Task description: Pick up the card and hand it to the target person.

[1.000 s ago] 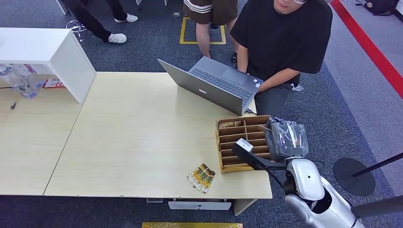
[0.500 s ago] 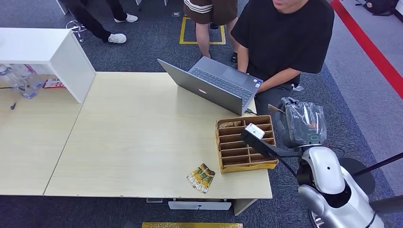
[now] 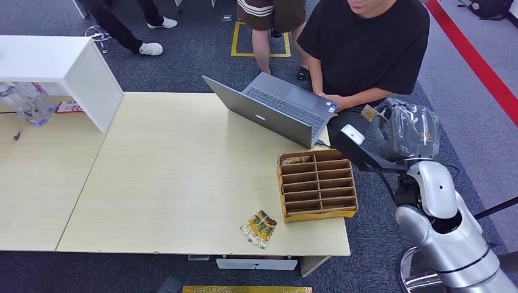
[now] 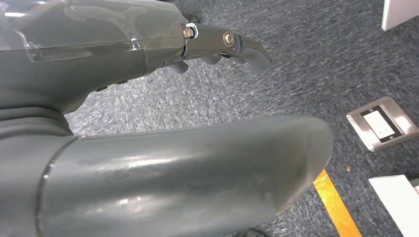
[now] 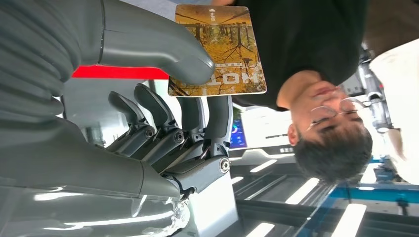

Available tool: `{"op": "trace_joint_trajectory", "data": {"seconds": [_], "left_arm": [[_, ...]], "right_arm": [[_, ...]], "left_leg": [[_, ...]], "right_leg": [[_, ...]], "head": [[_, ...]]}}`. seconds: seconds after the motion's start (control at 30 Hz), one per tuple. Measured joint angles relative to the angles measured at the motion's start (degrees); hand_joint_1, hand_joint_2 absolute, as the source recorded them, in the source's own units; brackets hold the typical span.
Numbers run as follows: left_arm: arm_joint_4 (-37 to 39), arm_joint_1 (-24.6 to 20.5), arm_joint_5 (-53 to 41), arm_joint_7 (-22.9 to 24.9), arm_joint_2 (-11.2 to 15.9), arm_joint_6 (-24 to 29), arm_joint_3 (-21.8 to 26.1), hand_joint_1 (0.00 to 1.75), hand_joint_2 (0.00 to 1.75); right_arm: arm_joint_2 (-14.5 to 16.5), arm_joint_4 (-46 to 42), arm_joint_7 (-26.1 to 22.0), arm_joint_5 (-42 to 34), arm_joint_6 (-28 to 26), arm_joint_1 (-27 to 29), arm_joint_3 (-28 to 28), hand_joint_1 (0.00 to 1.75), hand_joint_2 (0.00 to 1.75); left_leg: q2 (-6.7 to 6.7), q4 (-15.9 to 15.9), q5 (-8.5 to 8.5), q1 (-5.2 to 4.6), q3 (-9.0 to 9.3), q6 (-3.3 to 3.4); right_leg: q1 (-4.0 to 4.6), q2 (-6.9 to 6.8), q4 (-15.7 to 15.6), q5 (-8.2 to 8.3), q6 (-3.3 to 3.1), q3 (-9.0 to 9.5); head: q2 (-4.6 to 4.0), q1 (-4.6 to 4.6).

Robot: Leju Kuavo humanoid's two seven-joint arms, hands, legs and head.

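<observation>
Card pinched and on its way to the seated person.

The thick grey thumb (image 5: pixel 163 54) presses the glossy yellow-brown printed card (image 5: pixel 217 49) against the dark fingers (image 5: pixel 217 118) of the right hand (image 3: pixel 406 131), raised beside the person in the black T-shirt (image 3: pixel 366 49). A second ago it was low by the partitioned wooden box (image 3: pixel 316 185). Next, I'd judge: extend and wait for a taker. The left hand (image 4: pixel 217 47) hangs half-curled, empty.

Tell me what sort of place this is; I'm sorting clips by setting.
Probably an office or lab: pale desks on grey carpet, an open laptop, and floor tape marking zones.
</observation>
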Motion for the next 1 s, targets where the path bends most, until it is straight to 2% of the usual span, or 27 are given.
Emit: {"op": "trace_joint_trajectory", "data": {"seconds": [0.43, 1.0], "left_arm": [[0.01, -0.85, -0.96, 0.74, -0.31, -0.44, -0.24, 0.00, 0.00], [0.02, -1.00, -0.99, 0.73, -0.42, -0.46, -0.26, 0.00, 0.00]], "right_arm": [[-0.02, 12.71, -0.78, 1.04, -6.77, -1.43, -0.60, 1.53, 1.75], [0.07, 18.68, -1.82, 2.86, -9.30, -1.43, -0.54, 1.47, 1.75]], "left_leg": [[0.00, 0.00, 0.00, 0.00, 0.00, 0.00], [0.00, 0.00, 0.00, 0.00, 0.00, 0.00]], "right_leg": [[0.00, 0.00, 0.00, 0.00, 0.00, 0.00], [0.00, 0.00, 0.00, 0.00, 0.00, 0.00]], "head": [[0.00, 0.00], [0.00, 0.00]]}}
